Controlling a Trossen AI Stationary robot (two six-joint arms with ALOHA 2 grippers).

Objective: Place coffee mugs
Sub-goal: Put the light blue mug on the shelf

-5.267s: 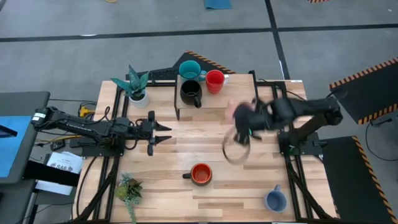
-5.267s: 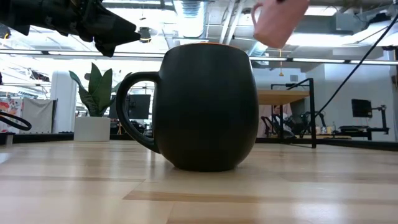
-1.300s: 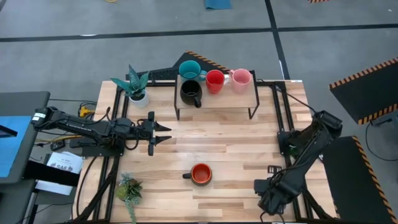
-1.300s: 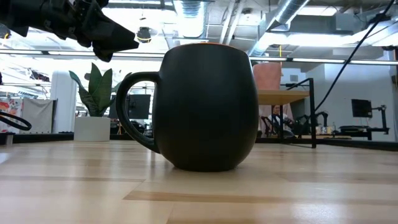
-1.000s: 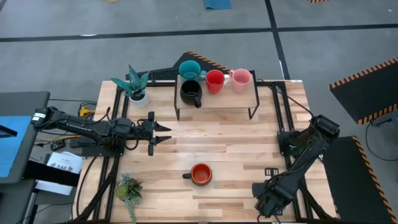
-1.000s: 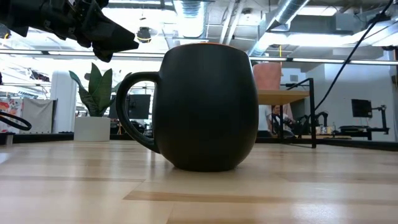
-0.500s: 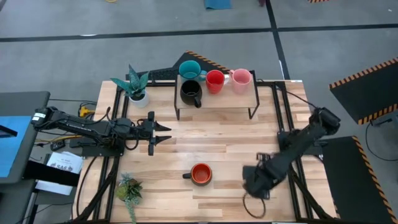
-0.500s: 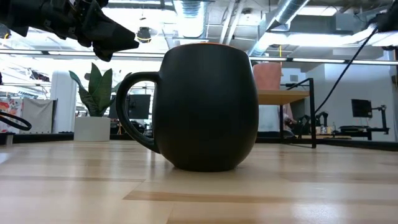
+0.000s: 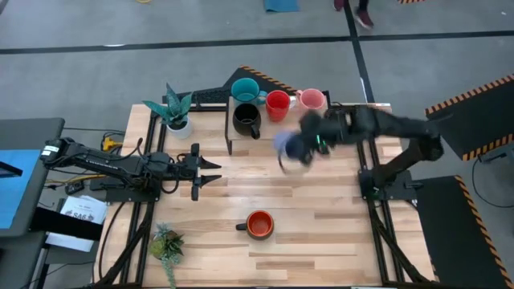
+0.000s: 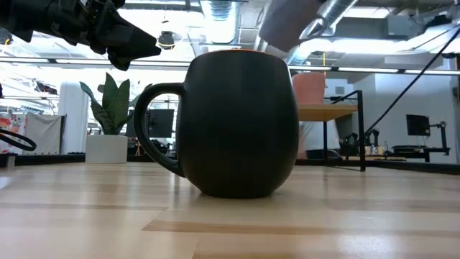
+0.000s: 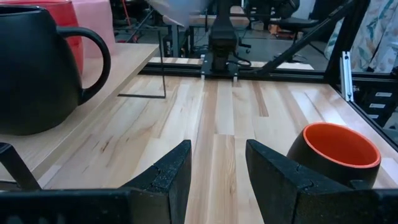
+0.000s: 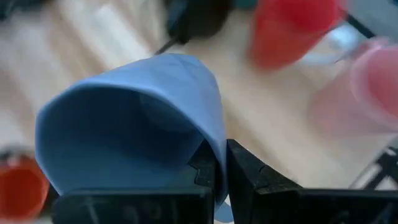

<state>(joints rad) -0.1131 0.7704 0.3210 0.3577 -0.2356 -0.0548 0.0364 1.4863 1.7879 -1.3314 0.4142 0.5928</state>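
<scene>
- dark left arm held raised at the table's left side, reaching toward the middle, well above the tabletop.
- two-finger left gripper (image 9: 210, 172) pointing inward over bare wood, fingers (image 11: 163, 176) spread with a clear gap between them, nothing held.
- dark right arm rising from its base at the table's right edge, elbow bent, forearm stretched leftward over the far half of the table.
- two-finger right gripper (image 9: 309, 144) raised above the tabletop, fingers (image 12: 239, 168) pinched on the rim wall of the glossy light blue mug (image 12: 124, 137), one inside and one outside.
- mug carried tilted, mouth turned sideways.
</scene>
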